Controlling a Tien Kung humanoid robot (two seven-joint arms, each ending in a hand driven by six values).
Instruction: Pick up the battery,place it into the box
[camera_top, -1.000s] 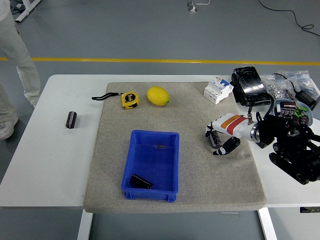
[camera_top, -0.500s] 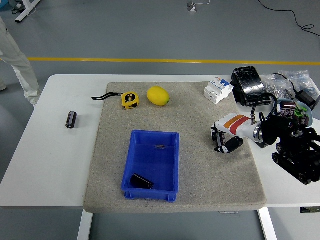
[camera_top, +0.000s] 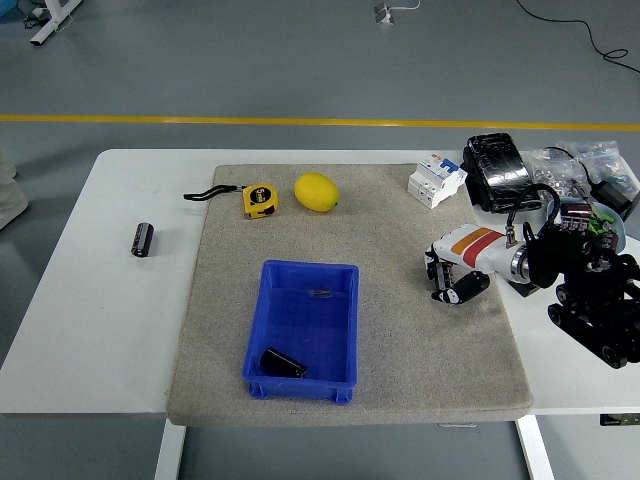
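Observation:
A blue box (camera_top: 340, 300) stands on the grey mat near the table's front. A black battery (camera_top: 283, 362) lies inside it at the near left corner. A second black battery (camera_top: 143, 240) lies on the white table, left of the mat. My right hand (camera_top: 448, 281) hovers low over the mat's right side, right of the box and apart from it. Its fingers are curled and hold a black battery. My left arm is out of view.
A yellow tape measure (camera_top: 259, 199) and a lemon (camera_top: 316, 191) lie at the mat's (camera_top: 400, 350) far side. A white breaker (camera_top: 436, 179), a black pack (camera_top: 497, 170) and bags of small parts (camera_top: 585, 170) crowd the far right. A person's foot (camera_top: 8, 195) shows at the left edge.
My right hand has drawn back to the right and its fingers have curled in. The person at the left has walked almost out of view.

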